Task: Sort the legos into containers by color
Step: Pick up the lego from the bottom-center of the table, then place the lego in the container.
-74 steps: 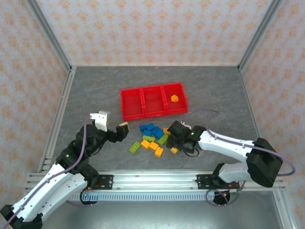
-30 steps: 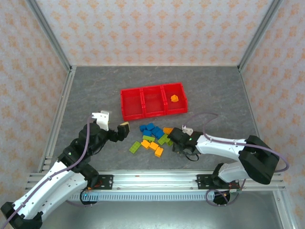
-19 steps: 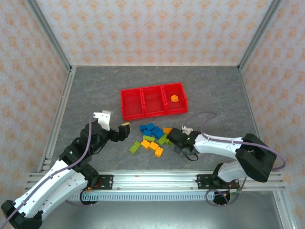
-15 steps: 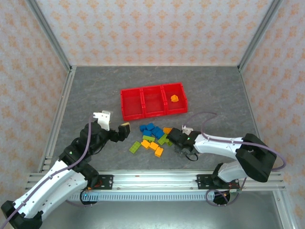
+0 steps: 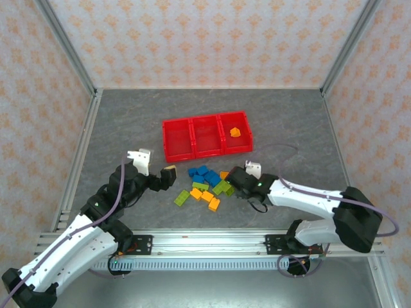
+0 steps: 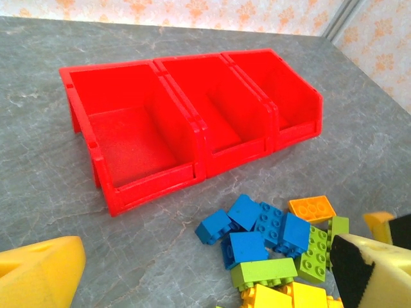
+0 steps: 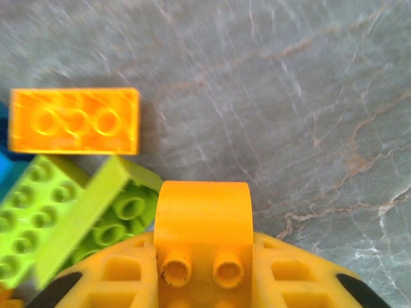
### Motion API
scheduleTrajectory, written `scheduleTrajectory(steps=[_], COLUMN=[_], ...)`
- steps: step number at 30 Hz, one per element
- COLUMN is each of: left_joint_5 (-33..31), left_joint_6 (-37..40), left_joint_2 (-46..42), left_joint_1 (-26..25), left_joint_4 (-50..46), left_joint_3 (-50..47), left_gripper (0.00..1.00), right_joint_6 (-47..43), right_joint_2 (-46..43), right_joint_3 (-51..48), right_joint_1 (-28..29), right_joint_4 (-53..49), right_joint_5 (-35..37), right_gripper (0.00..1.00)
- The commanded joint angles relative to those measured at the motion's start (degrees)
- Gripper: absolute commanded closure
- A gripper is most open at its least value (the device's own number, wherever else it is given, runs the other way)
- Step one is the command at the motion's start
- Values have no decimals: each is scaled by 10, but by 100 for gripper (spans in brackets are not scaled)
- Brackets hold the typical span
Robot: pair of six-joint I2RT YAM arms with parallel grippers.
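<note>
The legos (image 5: 205, 184) lie in a loose pile of blue, green and orange bricks in front of the containers (image 5: 192, 119), a row of three red bins. One orange brick (image 5: 235, 132) lies in the right bin. My right gripper (image 5: 235, 184) sits at the pile's right edge, shut on a small orange brick (image 7: 203, 215) that is clamped between its yellow fingers (image 7: 112, 276). Just beyond it lie an orange flat brick (image 7: 75, 120) and green bricks (image 7: 38, 221). My left gripper (image 5: 154, 165) hovers left of the pile, open, with blue bricks (image 6: 257, 228) ahead of it.
Aluminium frame rails and patterned walls close in the grey table (image 5: 289, 122) on three sides. The left and middle bins (image 6: 128, 141) show nothing inside. Bare table lies to the left and right of the bins.
My right gripper has shut on the small orange brick at the pile's right edge and lifted slightly toward the bins. The left arm has barely moved.
</note>
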Motion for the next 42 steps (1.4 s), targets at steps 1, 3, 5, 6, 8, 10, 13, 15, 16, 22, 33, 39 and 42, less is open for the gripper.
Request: scheduleTrajectory(steps=[1,3,5,6,8,10,13,15,16,22,33,39,42], left_joint_5=[30,44,46,43,41,42,46,49,50,69,50,46,49], left_joint_6=[12,12,8,7,6,6,7,8,8,9,9,9,9], left_joint_2=[6,10,12,15,19,24,27,27,25,20,-14,-15,5], left_joint_1=[-4,-4,-5,-4,-4,-4,-4,-4,-4,-5,-6,-6,-6], left_joint_4=[20,23,25,25,23,22,23,23,24,31,29,27,28], left_joint_3=[1,2,3,3,4,5,6,5,5,0,-2,-5,-4], left_gripper=[1,1,1,1,1,1,1,1,1,1,1,1,1], right_joint_6=[-23,-52,-90,-106,-150,-196,-253,-270,-278,-325,-327,-314,-308], right_joint_2=[-24,-22,-10,-3,15,36,78,112,131,250,386,387,363], right_joint_3=[49,80,110,121,145,171,216,244,258,326,413,419,410], right_joint_1=[0,-6,-20,-27,-49,-74,-122,-152,-164,-203,-229,-229,-229], right_joint_4=[-28,-32,-27,-25,-14,3,34,54,62,89,93,88,93], right_joint_5=[61,79,87,86,79,78,62,41,31,-8,-52,-67,-83], right_gripper=[76,76,76,76,76,76,76,75,75,76,75,47,35])
